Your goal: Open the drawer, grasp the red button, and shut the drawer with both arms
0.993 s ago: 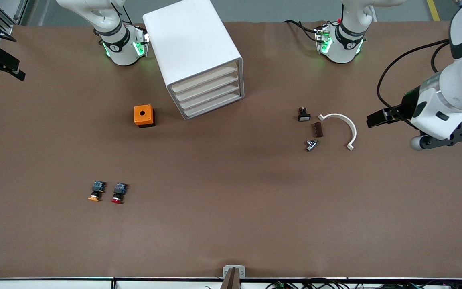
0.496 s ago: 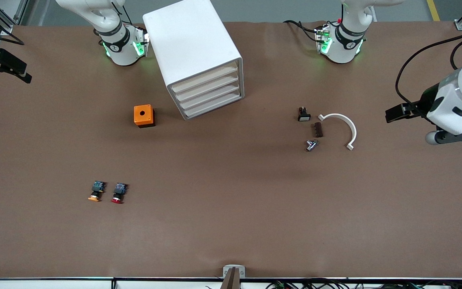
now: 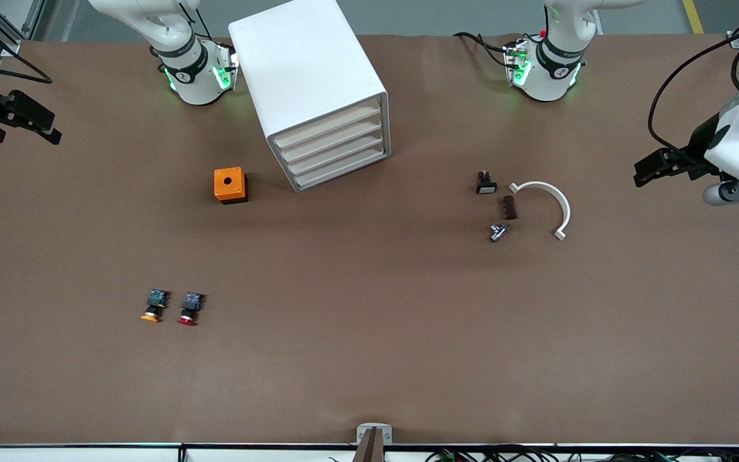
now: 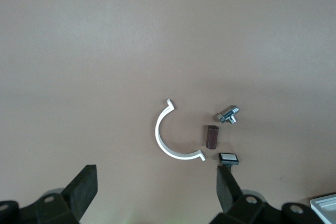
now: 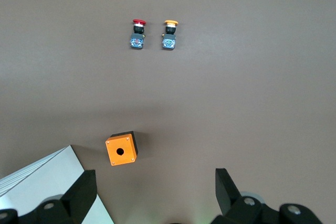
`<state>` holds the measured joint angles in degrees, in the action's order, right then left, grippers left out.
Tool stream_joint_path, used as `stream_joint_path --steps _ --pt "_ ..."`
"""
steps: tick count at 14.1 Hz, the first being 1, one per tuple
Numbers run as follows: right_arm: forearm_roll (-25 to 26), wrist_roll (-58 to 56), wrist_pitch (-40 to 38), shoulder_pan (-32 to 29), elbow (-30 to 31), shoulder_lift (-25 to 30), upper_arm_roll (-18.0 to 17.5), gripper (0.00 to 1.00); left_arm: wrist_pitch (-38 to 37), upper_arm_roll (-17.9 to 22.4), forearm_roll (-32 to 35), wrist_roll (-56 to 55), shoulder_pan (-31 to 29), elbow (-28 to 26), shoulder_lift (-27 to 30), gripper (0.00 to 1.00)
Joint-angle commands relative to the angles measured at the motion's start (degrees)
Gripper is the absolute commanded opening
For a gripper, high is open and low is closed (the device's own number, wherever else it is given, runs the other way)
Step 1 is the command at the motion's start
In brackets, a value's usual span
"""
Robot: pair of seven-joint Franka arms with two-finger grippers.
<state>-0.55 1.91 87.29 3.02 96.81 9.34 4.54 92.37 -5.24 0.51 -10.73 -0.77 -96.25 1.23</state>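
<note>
The white cabinet (image 3: 308, 77) stands between the arm bases, and all four cream-fronted drawers (image 3: 334, 149) are shut. The red-capped button (image 3: 188, 310) lies on the table near the front camera, beside an orange-capped button (image 3: 153, 306). It also shows in the right wrist view (image 5: 137, 34). My left gripper (image 3: 646, 172) hangs open and empty over the left arm's end of the table; in its wrist view (image 4: 156, 184) nothing is between the fingers. My right gripper (image 3: 45, 127) hangs open and empty over the right arm's end, high above the orange box (image 5: 121, 149).
The orange box with a hole (image 3: 229, 185) sits beside the cabinet. A white curved bracket (image 3: 546, 199), a brown block (image 3: 509, 207), a metal fitting (image 3: 498, 231) and a small black switch (image 3: 485, 184) lie toward the left arm's end.
My left gripper has drawn back from the small parts toward the left arm's end of the table. My right gripper has moved a little inward from the table's edge.
</note>
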Motion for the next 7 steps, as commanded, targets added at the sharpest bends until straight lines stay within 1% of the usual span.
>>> stream_joint_path --steps 1,7 --pt "0.8 -2.0 0.8 -0.3 1.3 1.2 0.3 1.00 1.2 -0.2 0.0 0.8 -0.2 -0.7 2.0 1.00" --pt "0.8 -3.1 1.0 -0.9 1.4 1.2 0.4 1.00 0.7 -0.8 0.0 0.9 0.2 2.3 1.2 1.00"
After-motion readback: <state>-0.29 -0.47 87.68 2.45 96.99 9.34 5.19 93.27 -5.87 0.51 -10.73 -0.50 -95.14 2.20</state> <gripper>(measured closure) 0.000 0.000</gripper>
